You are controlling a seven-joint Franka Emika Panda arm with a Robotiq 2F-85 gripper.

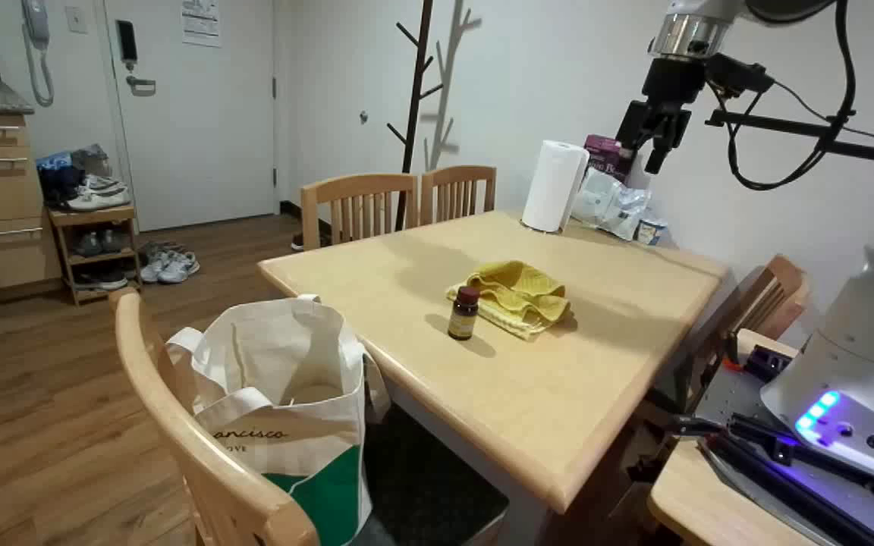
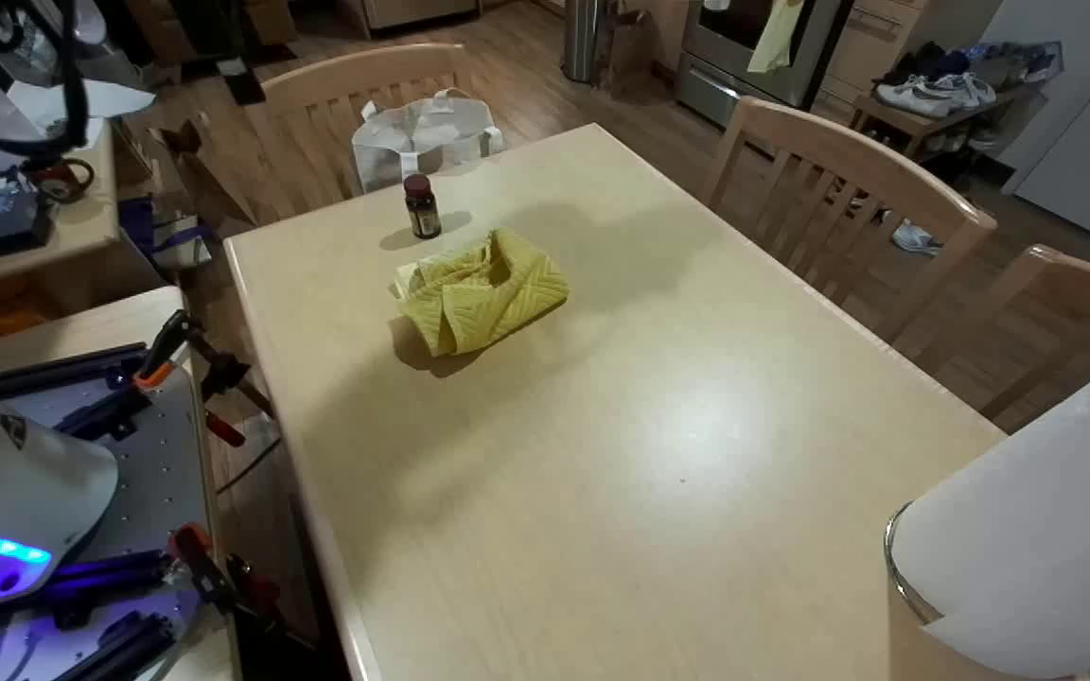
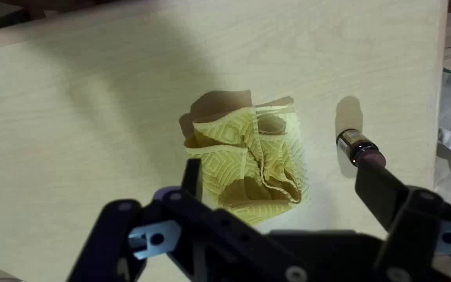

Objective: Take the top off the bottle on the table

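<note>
The small dark-brown bottle (image 1: 462, 324) stands upright on the light-wood table (image 1: 558, 394) with its reddish-brown top (image 1: 468, 295) on. The bottle (image 2: 425, 218) and its top (image 2: 418, 185) also show in an exterior view, near the table's edge. In the wrist view the bottle (image 3: 350, 141) is at the right, and the right finger covers a bit of its top (image 3: 373, 156). My gripper (image 1: 640, 154) is high above the table, well away from the bottle. In the wrist view the gripper (image 3: 279, 167) has its fingers wide apart with nothing held between them.
A crumpled yellow cloth (image 1: 517, 292) lies right beside the bottle. A white paper roll (image 1: 554, 186) and plastic bags (image 1: 613, 203) stand at the table's wall end. A tote bag (image 1: 285, 379) sits on a chair beside the table. Wooden chairs (image 1: 361, 201) line another side.
</note>
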